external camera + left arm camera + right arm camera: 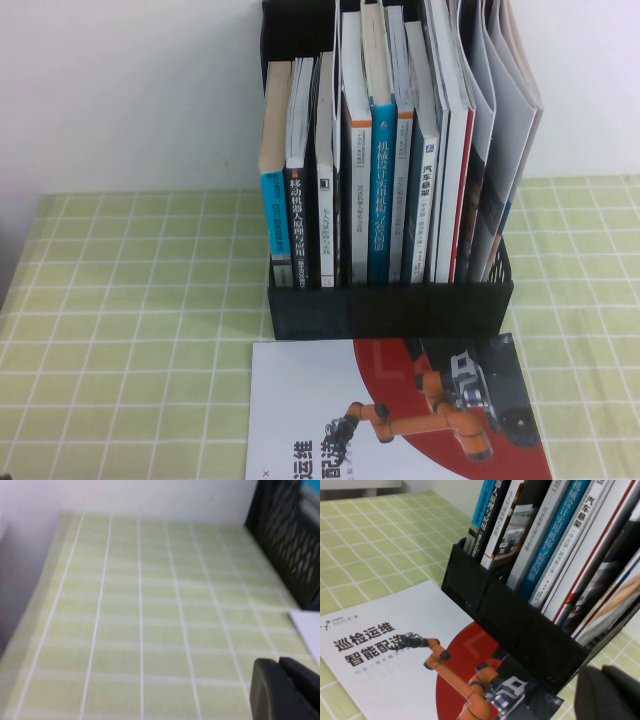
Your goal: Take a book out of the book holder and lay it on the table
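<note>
The book (400, 420), white with a big red circle and an orange robot arm, lies flat on the green grid table (130, 330) just in front of the black book holder (390, 310). It also shows in the right wrist view (420, 655), and a white corner of it shows in the left wrist view (307, 630). Neither gripper shows in the high view. My left gripper (280, 666) is shut and empty above bare cloth left of the book. My right gripper (602, 672) is shut and empty near the holder's (510, 630) right front corner.
The holder stands upright with several books and magazines in its slots, among them a blue-spined book (382, 190) and a white book with a red edge (458, 180). A white wall rises behind the table. The holder's perforated side (285, 540) faces the left gripper.
</note>
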Robot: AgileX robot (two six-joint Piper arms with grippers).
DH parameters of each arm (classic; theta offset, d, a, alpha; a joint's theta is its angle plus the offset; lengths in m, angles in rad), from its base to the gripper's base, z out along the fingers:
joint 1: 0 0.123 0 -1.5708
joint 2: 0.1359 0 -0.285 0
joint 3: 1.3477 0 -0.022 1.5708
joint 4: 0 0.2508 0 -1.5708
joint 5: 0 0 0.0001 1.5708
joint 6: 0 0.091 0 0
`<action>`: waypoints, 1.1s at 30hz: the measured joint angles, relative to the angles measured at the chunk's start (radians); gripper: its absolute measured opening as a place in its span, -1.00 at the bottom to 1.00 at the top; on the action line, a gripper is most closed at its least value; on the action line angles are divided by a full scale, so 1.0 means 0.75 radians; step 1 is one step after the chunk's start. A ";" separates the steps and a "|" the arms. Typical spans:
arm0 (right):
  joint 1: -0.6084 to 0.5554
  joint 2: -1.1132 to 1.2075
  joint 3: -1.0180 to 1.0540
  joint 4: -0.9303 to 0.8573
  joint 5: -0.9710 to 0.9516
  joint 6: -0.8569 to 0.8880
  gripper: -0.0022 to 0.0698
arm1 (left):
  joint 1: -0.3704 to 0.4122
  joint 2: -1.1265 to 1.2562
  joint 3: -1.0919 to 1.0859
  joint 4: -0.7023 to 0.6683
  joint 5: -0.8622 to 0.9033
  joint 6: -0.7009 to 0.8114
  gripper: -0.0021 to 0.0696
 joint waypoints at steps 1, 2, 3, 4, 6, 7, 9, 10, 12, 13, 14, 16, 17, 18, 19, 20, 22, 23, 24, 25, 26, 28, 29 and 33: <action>0.000 0.000 0.000 0.000 -0.003 0.000 -0.94 | 0.002 0.000 0.013 0.013 0.016 -0.040 -0.95; 0.000 0.000 0.000 0.000 -0.003 0.000 -0.94 | 0.002 0.000 0.013 0.024 0.018 -0.075 -0.95; 0.000 0.000 0.000 0.000 -0.003 0.000 -0.94 | 0.002 0.000 0.013 0.034 0.018 -0.095 -0.95; 0.000 0.000 0.000 0.000 -0.003 0.000 -0.94 | 0.002 0.000 0.013 0.039 0.016 -0.106 -0.95; 0.000 0.000 0.000 0.000 -0.003 0.000 -0.95 | 0.002 0.000 0.013 0.044 0.010 -0.118 -0.95; 0.000 0.000 0.000 0.000 -0.003 0.000 -0.95 | 0.002 0.000 0.013 0.044 0.010 -0.121 -0.95; 0.000 0.000 0.000 0.000 -0.003 0.000 -0.94 | 0.002 0.000 0.015 0.047 0.005 -0.128 -0.95; 0.000 0.000 0.000 0.000 -0.003 0.000 -0.95 | 0.002 0.000 0.015 0.047 0.001 -0.130 -0.95; 0.000 0.000 0.000 0.000 -0.003 0.000 -0.95 | 0.002 0.000 0.018 0.047 -0.004 -0.133 -0.95; 0.000 0.000 0.000 0.000 -0.003 0.000 -0.95 | 0.002 0.000 0.018 0.050 -0.004 -0.133 -0.95; 0.000 0.000 0.000 0.000 -0.003 0.000 -0.94 | 0.002 0.000 0.018 0.050 -0.004 -0.134 -0.95; 0.000 0.000 0.000 0.000 -0.003 0.000 -0.95 | 0.002 0.000 0.018 0.050 -0.004 -0.136 -0.95; 0.000 0.000 0.000 0.000 -0.003 0.000 -0.94 | 0.002 0.000 0.018 0.050 -0.004 -0.136 -0.95; 0.000 0.000 0.000 0.000 -0.003 0.000 -0.94 | 0.002 0.000 0.018 0.050 -0.007 -0.136 -0.95; 0.000 0.000 0.000 0.000 -0.003 0.000 -0.95 | 0.002 0.000 0.018 0.050 -0.007 -0.136 -0.95; 0.000 0.000 0.000 0.000 -0.003 0.000 -0.95 | 0.002 0.000 0.018 0.050 -0.007 -0.136 -0.95; -0.003 0.000 0.000 0.000 -0.003 0.000 -0.95 | 0.002 0.000 0.018 0.050 -0.007 -0.136 -0.95; -0.009 -0.007 0.000 0.000 -0.003 0.000 -0.94 | 0.002 0.000 0.018 0.050 -0.007 -0.136 -0.95; -0.024 -0.018 0.001 0.000 -0.003 0.000 -0.95 | 0.002 0.000 0.018 0.052 -0.010 -0.136 -0.95; -0.061 -0.035 0.003 0.000 -0.010 0.000 -0.95 | 0.002 0.000 0.018 0.052 -0.010 -0.137 -0.95; -0.103 -0.052 0.013 0.000 -0.030 0.000 -0.95 | 0.002 0.000 0.018 0.052 -0.010 -0.137 -0.95; -0.246 -0.104 0.058 -0.003 -0.093 0.000 -0.95 | 0.002 0.000 0.018 0.052 -0.010 -0.137 -0.95; -0.330 -0.132 0.082 -0.013 -0.110 0.000 -0.94 | 0.002 0.000 0.018 0.052 -0.010 -0.137 -0.95; -0.672 -0.324 0.210 0.000 -0.142 0.052 -0.95 | 0.002 0.000 0.018 0.052 -0.010 -0.137 -0.95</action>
